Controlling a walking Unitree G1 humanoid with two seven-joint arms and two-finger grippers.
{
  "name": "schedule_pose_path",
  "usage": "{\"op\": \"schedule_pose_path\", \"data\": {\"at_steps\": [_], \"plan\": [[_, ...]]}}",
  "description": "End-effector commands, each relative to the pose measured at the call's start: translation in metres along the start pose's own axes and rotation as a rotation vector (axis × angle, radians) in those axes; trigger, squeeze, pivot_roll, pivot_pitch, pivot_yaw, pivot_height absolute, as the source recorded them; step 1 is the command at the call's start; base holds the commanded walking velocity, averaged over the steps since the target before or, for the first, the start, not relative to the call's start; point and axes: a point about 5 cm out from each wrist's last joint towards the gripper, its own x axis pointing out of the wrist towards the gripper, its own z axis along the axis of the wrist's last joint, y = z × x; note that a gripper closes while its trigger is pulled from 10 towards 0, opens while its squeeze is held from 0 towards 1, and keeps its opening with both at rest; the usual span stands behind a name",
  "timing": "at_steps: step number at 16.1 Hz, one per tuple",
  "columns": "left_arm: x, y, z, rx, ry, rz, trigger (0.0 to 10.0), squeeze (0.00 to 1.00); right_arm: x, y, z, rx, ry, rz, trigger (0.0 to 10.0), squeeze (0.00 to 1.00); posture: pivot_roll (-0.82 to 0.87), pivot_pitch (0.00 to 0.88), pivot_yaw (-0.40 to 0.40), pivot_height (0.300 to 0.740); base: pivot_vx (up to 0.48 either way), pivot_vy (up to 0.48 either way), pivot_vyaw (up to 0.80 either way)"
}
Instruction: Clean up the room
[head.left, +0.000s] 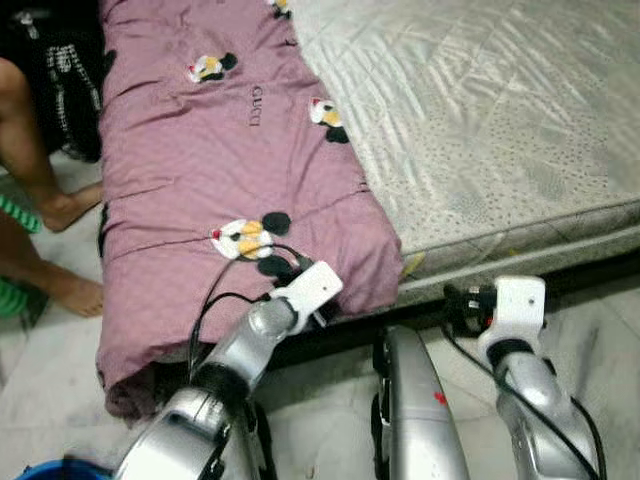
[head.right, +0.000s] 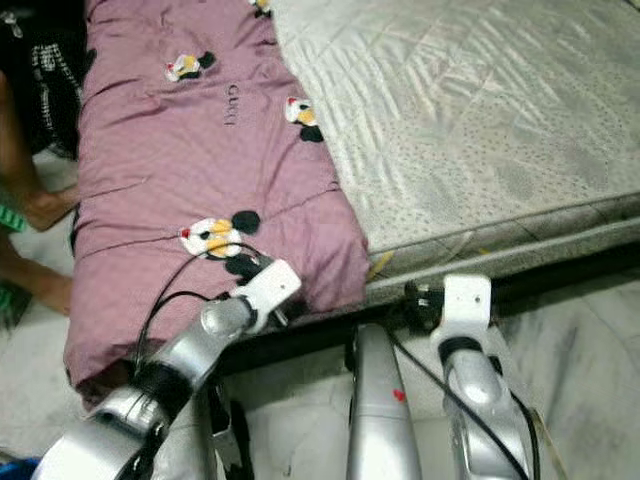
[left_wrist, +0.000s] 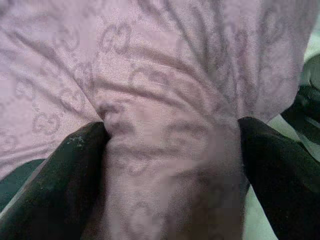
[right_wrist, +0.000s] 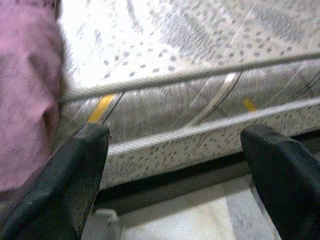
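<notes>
Fabric of the purple quilt (left_wrist: 165, 145) bunches between the left gripper (left_wrist: 172, 150)'s spread fingers at its near corner, not yet pinched. The right gripper (right_wrist: 175, 165) hangs open beside the mattress (head.left: 480, 130) edge. The quilt lies rumpled along the bed's left side; tidying has barely begun.

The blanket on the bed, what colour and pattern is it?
The blanket is mauve pink with small cartoon mouse patches; the left wrist view also reveals a faint woven logo pattern. Best seen in the left eye view.

Bare grey-white quilted mattress (head.left: 500, 120) with speckled piping edge on a low dark bed frame (head.left: 590, 275), pale marble-look tile floor (head.left: 600, 340) in front and at left, dim dark corner at upper left.
</notes>
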Motion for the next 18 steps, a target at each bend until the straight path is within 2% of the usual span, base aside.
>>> {"op": "schedule_pose_path", "data": {"at_steps": [1, 3, 4, 5, 6, 8, 10, 11, 12, 14, 15, 16, 17, 18], "plan": [[-0.008, 0.008, 0.002, -0.034, -0.057, 0.098, 10.0, 0.0, 0.002, -0.002, -0.001, 0.016, 0.001, -0.016, 10.0, 0.0, -0.13, 0.129, 0.03, 0.551, 0.0, 0.0, 0.0], [-0.034, 0.033, 0.009, -0.158, -0.191, 0.32, 10.0, 0.0, 0.01, 0.003, 0.006, 0.045, -0.026, -0.004, 10.0, 0.0, -0.1, 0.116, 0.029, 0.551, 0.0, 0.0, 0.0], [-0.059, 0.049, 0.008, -0.232, -0.259, 0.464, 10.0, 0.0, 0.017, 0.011, 0.012, 0.069, -0.057, 0.022, 10.0, 0.0, -0.06, 0.11, 0.024, 0.551, 0.0, 0.0, 0.0], [-0.066, 0.052, 0.007, -0.248, -0.27, 0.493, 10.0, 0.0, 0.019, 0.013, 0.014, 0.074, -0.067, 0.028, 10.0, 0.0, -0.05, 0.109, 0.021, 0.551, 0.0, 0.0, 0.0], [-0.079, 0.056, 0.006, -0.27, -0.297, 0.536, 10.0, 0.0, 0.024, 0.018, 0.02, 0.096, -0.088, 0.038, 10.0, 0.0, -0.04, 0.108, 0.019, 0.551, 0.0, 0.0, 0.0], [-0.115, 0.064, -0.016, -0.362, -0.247, 0.707, 10.0, 0.0, 0.039, 0.037, 0.026, 0.107, -0.072, 0.101, 10.0, 0.0, 0.01, 0.103, 0.014, 0.551, 0.0, 0.0, 0.0], [-0.142, 0.061, -0.044, -0.427, -0.13, 0.828, 10.0, 0.0, 0.052, 0.055, 0.026, 0.138, -0.037, 0.162, 10.0, 0.0, 0.04, 0.103, 0.003, 0.551, 0.0, 0.0, 0.0], [-0.15, 0.061, -0.048, -0.444, -0.109, 0.851, 10.0, 0.0, 0.056, 0.062, 0.026, 0.163, -0.02, 0.191, 10.0, 0.0, 0.04, 0.103, 0.002, 0.551, 0.0, 0.0, 0.0], [-0.156, 0.06, -0.051, -0.451, -0.095, 0.865, 10.0, 0.0, 0.06, 0.076, 0.024, 0.196, 0.025, 0.242, 10.0, 0.0, 0.06, 0.101, -0.004, 0.551, 0.0, 0.0, 0.0], [-0.161, 0.056, -0.056, -0.509, -0.06, 0.875, 10.0, 0.0, 0.061, 0.103, 0.013, 0.179, 0.148, 0.358, 10.0, 0.0, 0.06, 0.099, -0.007, 0.551, 0.0, 0.0, 0.0], [-0.162, 0.056, -0.056, -0.517, -0.049, 0.874, 10.0, 0.0, 0.059, 0.111, -0.004, 0.13, 0.252, 0.388, 10.0, 0.0, 0.06, 0.098, -0.007, 0.551, 0.0, 0.0, 0.0], [-0.16, 0.057, -0.055, -0.521, -0.05, 0.875, 10.0, 0.0, 0.058, 0.113, -0.011, 0.131, 0.294, 0.387, 10.0, 0.0, 0.06, 0.099, -0.009, 0.551, 0.0, 0.0, 0.0], [-0.159, 0.057, -0.054, -0.525, -0.051, 0.877, 10.0, 0.0, 0.058, 0.114, -0.013, 0.141, 0.306, 0.382, 10.0, 0.0, 0.06, 0.099, -0.009, 0.551, 0.0, 0.0, 0.0], [-0.157, 0.058, -0.052, -0.526, -0.055, 0.869, 10.0, 0.0, 0.06, 0.12, -0.009, 0.197, 0.316, 0.396, 10.0, 0.0, 0.06, 0.1, -0.009, 0.551, 0.0, 0.0, 0.0]]}}
